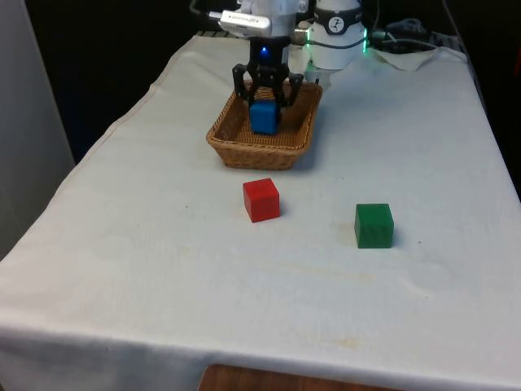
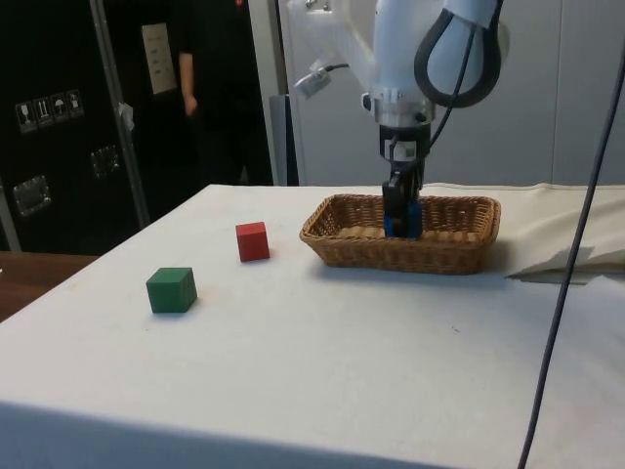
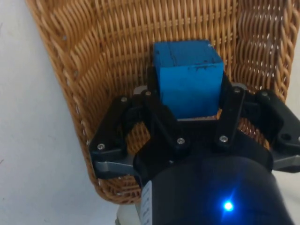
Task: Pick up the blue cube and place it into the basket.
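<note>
Red wooden cube nearest me, green wooden cube beyond | brown woven wicker basket (image 1: 236,148) contains small blue cube (image 1: 264,116), sitting square | black two-finger gripper (image 1: 266,99) clamps it, I see.

Fingers (image 2: 401,223) seemingly gripping blue cube (image 2: 411,219) inside basket (image 2: 430,256), red cube (image 2: 252,240), green cube (image 2: 172,289)

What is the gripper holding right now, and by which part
The gripper holds the blue cube by two opposite side faces, low inside the basket.
</note>
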`<action>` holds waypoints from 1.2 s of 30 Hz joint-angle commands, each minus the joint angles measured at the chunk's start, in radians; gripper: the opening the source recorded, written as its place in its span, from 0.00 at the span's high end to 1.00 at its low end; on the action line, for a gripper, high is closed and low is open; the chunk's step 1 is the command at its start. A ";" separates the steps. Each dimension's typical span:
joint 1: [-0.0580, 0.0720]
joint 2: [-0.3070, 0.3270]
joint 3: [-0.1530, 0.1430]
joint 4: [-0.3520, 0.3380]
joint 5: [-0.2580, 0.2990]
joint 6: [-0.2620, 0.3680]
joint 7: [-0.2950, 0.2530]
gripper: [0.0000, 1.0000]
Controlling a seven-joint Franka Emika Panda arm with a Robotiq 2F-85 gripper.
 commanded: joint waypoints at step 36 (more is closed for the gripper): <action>-0.003 -0.071 -0.005 0.000 0.015 -0.049 -0.011 0.00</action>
